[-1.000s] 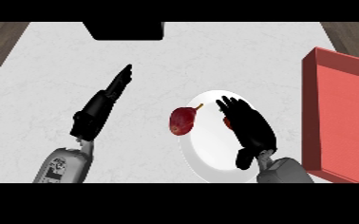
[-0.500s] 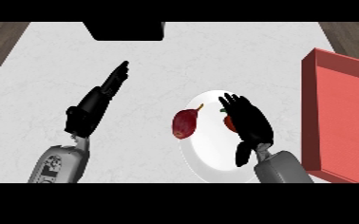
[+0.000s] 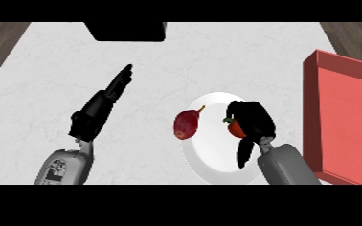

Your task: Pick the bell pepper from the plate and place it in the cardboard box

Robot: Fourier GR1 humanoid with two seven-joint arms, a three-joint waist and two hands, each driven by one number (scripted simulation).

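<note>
Red bell pepper [image 3: 234, 129] on white plate [image 3: 212, 165], lower centre-right; right hand [image 3: 253, 118] fingers curled round it. At frame left, left hand [image 3: 105, 104] fingers straight, together. Red box [image 3: 336, 124] at right edge.

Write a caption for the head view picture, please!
Right hand curls round the red bell pepper on the white plate, red box at right, left hand open at left.

left hand [image 3: 99, 110]: wide open, fingers dead straight, pointing up and a bit to the right
left forearm [image 3: 66, 166]: enters at lower left, tilted the same way as the hand
right hand [image 3: 253, 117]: fingers curled down over the bell pepper [image 3: 234, 129], thumb trailing back toward the wrist
right forearm [image 3: 286, 165]: enters at bottom right, leaning slightly left
</note>
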